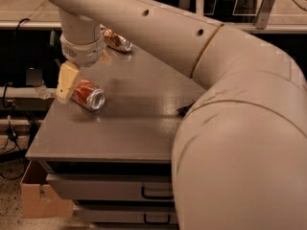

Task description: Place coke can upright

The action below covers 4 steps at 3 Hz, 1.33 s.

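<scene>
The gripper, open and empty, hangs at the coke can lying sideways on the table, a gold-brown can lying behind.

The coke can — red, silver-rimmed — lies on its side near the table's left edge, with the gripper at its left end.

light: dim, warm | sheen: tabletop | hand: lit, at coke can

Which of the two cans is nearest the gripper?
The red coke can, lying on its side nearer the camera; the gripper is right beside it. The gold-brown can lies farther back, behind the arm.
</scene>
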Tool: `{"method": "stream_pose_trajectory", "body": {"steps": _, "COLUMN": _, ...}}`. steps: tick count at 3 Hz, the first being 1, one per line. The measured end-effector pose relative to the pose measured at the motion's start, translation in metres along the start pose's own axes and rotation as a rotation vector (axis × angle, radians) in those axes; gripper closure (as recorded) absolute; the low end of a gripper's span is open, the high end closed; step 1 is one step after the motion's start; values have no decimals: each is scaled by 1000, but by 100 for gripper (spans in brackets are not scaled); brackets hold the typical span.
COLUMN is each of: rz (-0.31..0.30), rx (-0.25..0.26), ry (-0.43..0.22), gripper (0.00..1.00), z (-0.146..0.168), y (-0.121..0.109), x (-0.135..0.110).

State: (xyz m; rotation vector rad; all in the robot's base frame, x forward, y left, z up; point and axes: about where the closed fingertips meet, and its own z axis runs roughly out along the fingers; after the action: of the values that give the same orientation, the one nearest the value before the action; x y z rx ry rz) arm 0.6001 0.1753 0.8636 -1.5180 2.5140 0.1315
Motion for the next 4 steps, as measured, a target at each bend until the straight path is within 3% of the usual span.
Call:
{"method": "stream_pose_trajectory", "body": {"steps": 1, "rz": 5, "rx": -13, "ry": 6, "gripper": 0, "z": 15, "y": 6, "x": -15}}
{"method": "stream_pose_trajectory", "body": {"steps": 2, "rz": 1, "rx": -16, "ry": 5, "gripper": 18, "z": 28, "y": 9, "x": -27}}
{"method": "stream_pose_trajectory", "body": {"steps": 4, "rz": 42, "rx": 9, "ry": 6, "gripper": 64, "z": 31, "y": -4, "x": -26}}
